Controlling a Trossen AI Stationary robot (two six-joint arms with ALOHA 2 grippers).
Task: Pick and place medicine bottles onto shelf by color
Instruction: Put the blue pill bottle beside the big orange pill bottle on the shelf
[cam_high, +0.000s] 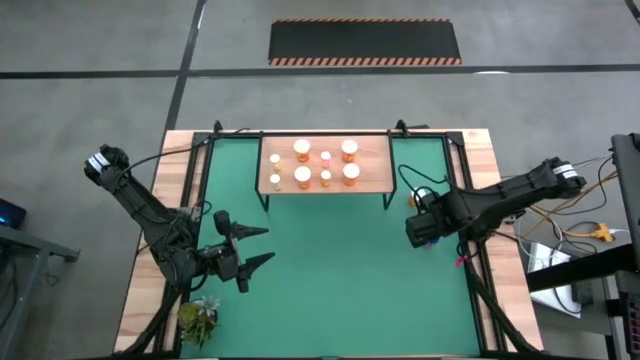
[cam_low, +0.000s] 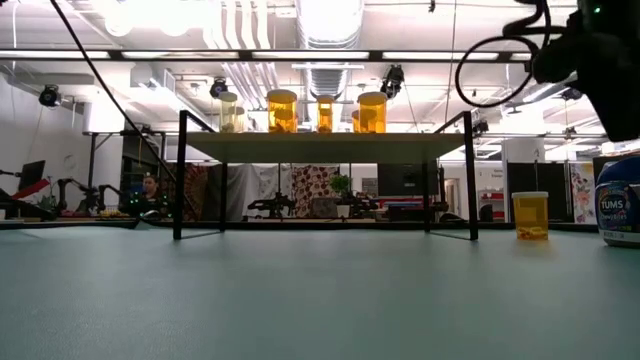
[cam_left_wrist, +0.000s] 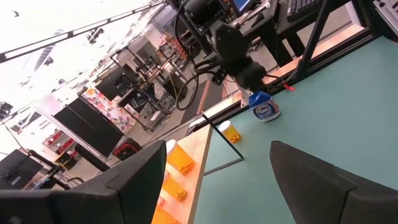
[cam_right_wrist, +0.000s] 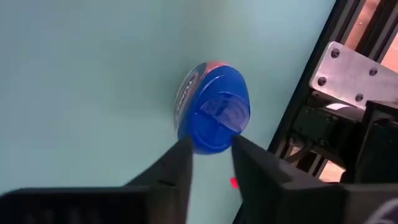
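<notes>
Hanging over the near left of the table (cam_high: 330, 300), my left jaws (cam_high: 258, 246) gape wide with nothing between them, just beyond the small green plant (cam_high: 198, 320). My right jaws (cam_right_wrist: 208, 158) hover at the right edge above the blue bottle (cam_right_wrist: 214, 118), fingers slightly parted, the gap narrower than its cap; I cannot tell whether they touch it. Near it stands one orange bottle (cam_low: 530, 214), partly hidden from overhead by my arm. Farthest, the shelf (cam_high: 275, 185) carries orange medicine bottles (cam_high: 302, 177) in rows; their exact count is hard to make out.
</notes>
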